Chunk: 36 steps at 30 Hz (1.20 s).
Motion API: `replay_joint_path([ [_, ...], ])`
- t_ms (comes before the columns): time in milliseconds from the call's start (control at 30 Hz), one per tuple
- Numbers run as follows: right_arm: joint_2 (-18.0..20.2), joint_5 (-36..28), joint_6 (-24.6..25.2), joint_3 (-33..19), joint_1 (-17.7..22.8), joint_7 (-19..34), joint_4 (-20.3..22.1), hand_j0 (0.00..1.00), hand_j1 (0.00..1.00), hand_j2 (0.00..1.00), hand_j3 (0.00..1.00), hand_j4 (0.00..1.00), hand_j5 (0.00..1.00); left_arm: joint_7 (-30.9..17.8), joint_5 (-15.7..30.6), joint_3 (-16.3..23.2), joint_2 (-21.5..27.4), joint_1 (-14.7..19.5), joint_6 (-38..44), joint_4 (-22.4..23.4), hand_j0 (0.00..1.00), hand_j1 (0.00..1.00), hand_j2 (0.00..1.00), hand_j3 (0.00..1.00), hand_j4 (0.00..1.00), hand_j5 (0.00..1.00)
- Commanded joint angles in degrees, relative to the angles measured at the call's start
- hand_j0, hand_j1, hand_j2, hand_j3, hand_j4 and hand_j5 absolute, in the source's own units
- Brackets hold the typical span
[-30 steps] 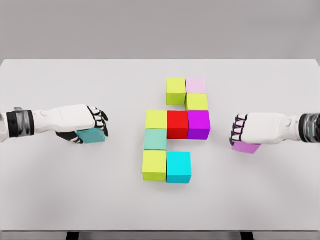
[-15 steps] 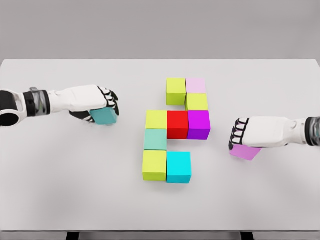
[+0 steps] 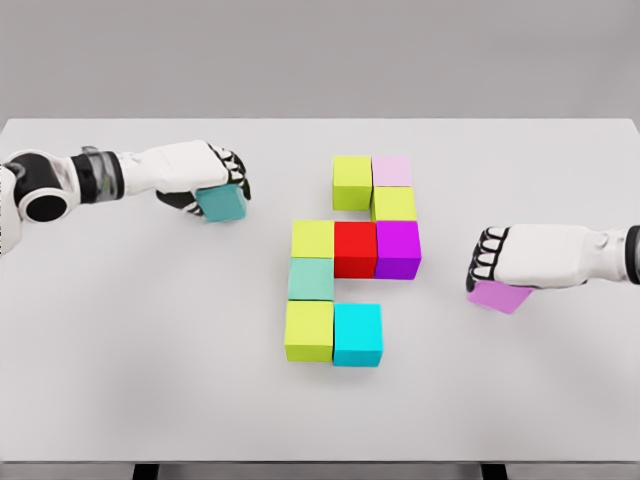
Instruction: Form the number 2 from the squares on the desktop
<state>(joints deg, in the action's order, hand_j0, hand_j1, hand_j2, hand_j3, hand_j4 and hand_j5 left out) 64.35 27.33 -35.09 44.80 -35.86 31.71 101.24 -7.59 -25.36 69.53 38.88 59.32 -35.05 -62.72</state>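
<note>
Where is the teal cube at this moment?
In the head view the teal cube is held in the left hand, on the table's left half, left of the yellow-green cube at the figure's top.

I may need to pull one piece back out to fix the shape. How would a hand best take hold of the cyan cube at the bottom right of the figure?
Come from above and pinch the cyan cube across its near and far faces. Those look free, while its left face sits against the lime cube, leaving no room for a finger there.
</note>
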Motion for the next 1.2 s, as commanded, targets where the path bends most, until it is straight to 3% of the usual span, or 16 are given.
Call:
replay_joint_path([
  [0, 0.6, -0.3, 0.1, 2.3, -0.4, -0.2, 0.0, 0.54, 0.54, 0.54, 0.54, 0.54, 0.54, 0.0, -0.3, -0.1, -1.4, 0.1, 0.0, 1.6, 0.65, 0.65, 0.65, 0.65, 0.65, 0.65],
  [133, 0.3, -0.3, 0.1, 6.3, -3.0, -0.2, 0.0, 0.54, 0.54, 0.54, 0.54, 0.54, 0.54, 0.0, -0.6, -0.1, -3.3, 1.1, 0.0, 3.1, 0.65, 0.65, 0.65, 0.65, 0.65, 0.65],
  [667, -6.2, -1.6, 0.1, 7.7, -2.9, -0.3, 0.2, 0.54, 0.54, 0.54, 0.54, 0.54, 0.54, 0.0, -2.7, -0.1, -7.7, 4.3, 0.0, 7.7, 0.66, 0.66, 0.66, 0.66, 0.66, 0.66],
  [1167, -7.7, -5.5, 0.1, 11.4, -1.4, -0.4, 0.2, 0.54, 0.54, 0.54, 0.54, 0.54, 0.54, 0.0, -4.4, -0.1, -12.3, 5.3, 0.0, 11.7, 0.67, 0.67, 0.67, 0.67, 0.67, 0.67],
])
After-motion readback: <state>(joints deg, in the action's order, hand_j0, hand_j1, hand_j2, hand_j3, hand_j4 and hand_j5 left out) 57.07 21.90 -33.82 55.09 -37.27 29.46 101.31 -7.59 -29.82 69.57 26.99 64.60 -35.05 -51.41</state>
